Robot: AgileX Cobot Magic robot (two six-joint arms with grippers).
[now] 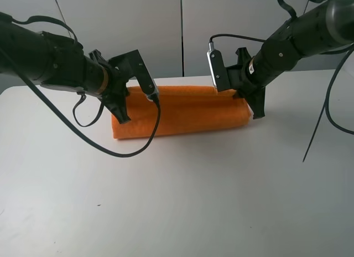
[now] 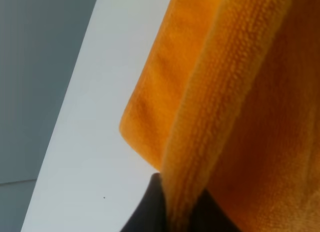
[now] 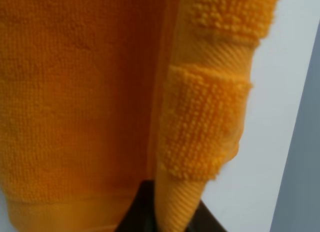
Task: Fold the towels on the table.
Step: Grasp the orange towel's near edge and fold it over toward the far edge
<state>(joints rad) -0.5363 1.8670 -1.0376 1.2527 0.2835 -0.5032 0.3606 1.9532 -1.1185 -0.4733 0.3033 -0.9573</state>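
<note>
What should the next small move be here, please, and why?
Probably carry the pinched edge across and lay it flat: the left hand and right hand are each shut on a fold at opposite ends of the towel, which looks only partly doubled on the table.

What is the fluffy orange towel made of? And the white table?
The orange towel looks like terry cloth, soft and matte: the wrist views show tiny loops and a flat woven band. The white table looks smooth, matte and hard, maybe laminate or painted board.
</note>
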